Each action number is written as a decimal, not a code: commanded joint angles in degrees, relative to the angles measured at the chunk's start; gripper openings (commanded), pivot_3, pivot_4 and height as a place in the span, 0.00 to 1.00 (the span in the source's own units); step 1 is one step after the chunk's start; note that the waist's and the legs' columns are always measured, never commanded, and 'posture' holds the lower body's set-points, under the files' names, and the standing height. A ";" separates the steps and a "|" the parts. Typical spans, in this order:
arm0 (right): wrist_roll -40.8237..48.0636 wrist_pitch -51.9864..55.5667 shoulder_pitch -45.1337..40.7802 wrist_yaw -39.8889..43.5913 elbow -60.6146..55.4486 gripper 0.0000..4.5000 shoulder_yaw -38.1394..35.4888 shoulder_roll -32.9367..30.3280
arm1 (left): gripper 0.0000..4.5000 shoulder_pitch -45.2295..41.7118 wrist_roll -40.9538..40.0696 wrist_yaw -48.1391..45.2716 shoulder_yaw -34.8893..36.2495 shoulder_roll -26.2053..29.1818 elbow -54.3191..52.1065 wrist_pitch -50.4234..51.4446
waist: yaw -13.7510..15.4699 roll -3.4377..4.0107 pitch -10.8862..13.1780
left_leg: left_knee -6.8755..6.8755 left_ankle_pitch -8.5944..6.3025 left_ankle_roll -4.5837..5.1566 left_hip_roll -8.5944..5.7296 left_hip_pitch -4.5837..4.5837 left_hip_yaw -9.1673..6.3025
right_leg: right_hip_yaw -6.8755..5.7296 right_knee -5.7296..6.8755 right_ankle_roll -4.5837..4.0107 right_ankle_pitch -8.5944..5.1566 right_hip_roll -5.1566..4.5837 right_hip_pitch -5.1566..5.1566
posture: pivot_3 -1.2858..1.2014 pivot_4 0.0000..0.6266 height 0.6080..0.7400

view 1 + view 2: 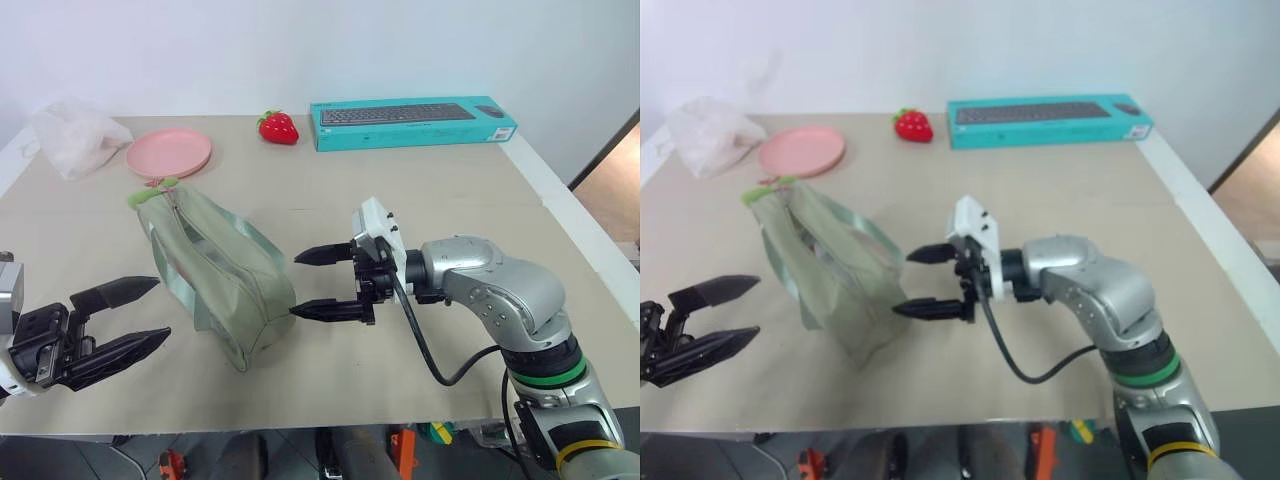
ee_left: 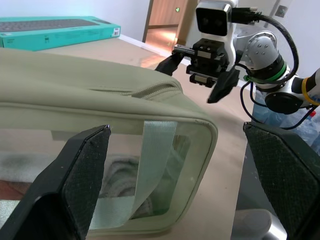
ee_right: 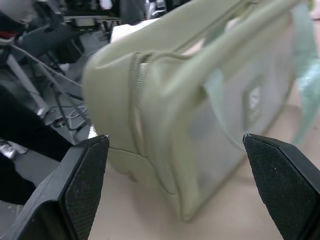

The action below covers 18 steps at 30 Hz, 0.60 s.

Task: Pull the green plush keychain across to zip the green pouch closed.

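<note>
The green pouch (image 1: 215, 270) lies lengthwise on the table, its near end pointing toward me and a zipper line running along its top. The green plush keychain (image 1: 150, 192) sits at the pouch's far end, with a thin pink cord. My right gripper (image 1: 296, 286) is open and points left, its fingertips just off the pouch's near right corner without touching it. My left gripper (image 1: 160, 310) is open to the left of the pouch's near end, a short gap away. The left wrist view shows the pouch's clear side panel (image 2: 150, 170) and strap between the fingers.
A pink plate (image 1: 168, 152), a crumpled plastic bag (image 1: 75, 135), a red strawberry toy (image 1: 278, 127) and a teal keyboard box (image 1: 412, 122) stand along the far side of the table. The table's front edge (image 1: 330, 420) runs nearer to me than both grippers.
</note>
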 commanded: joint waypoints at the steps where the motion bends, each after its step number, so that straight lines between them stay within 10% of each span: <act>1: -0.73 -0.56 -0.38 -0.78 -1.15 0.98 0.91 1.32 | 0.98 -0.06 0.03 -0.28 0.55 -0.02 0.24 -0.99 | 0.01 0.00 0.00 | 0.00 0.00 0.00 0.00 0.00 -0.01 | -0.01 0.00 0.00 0.00 0.00 0.00 | 0.52 0.24 1.00; 9: -5.70 -2.61 -1.70 -2.95 4.04 0.98 3.82 5.35 | 0.98 0.36 0.22 -0.63 1.18 -0.35 0.64 -1.46 | -0.02 -0.01 -0.01 | 0.00 0.00 0.00 0.00 0.00 0.00 | 0.00 0.00 0.00 0.00 0.00 0.00 | 0.52 0.24 1.00; 18: -10.67 -7.24 -0.82 -1.23 8.54 0.31 6.63 7.12 | 0.99 1.01 0.20 -0.41 1.68 -0.92 0.39 -2.06 | -0.01 -0.01 -0.01 | 0.00 0.00 0.00 0.00 0.01 0.00 | 0.00 0.00 -0.01 0.00 -0.01 0.00 | 0.52 0.24 1.00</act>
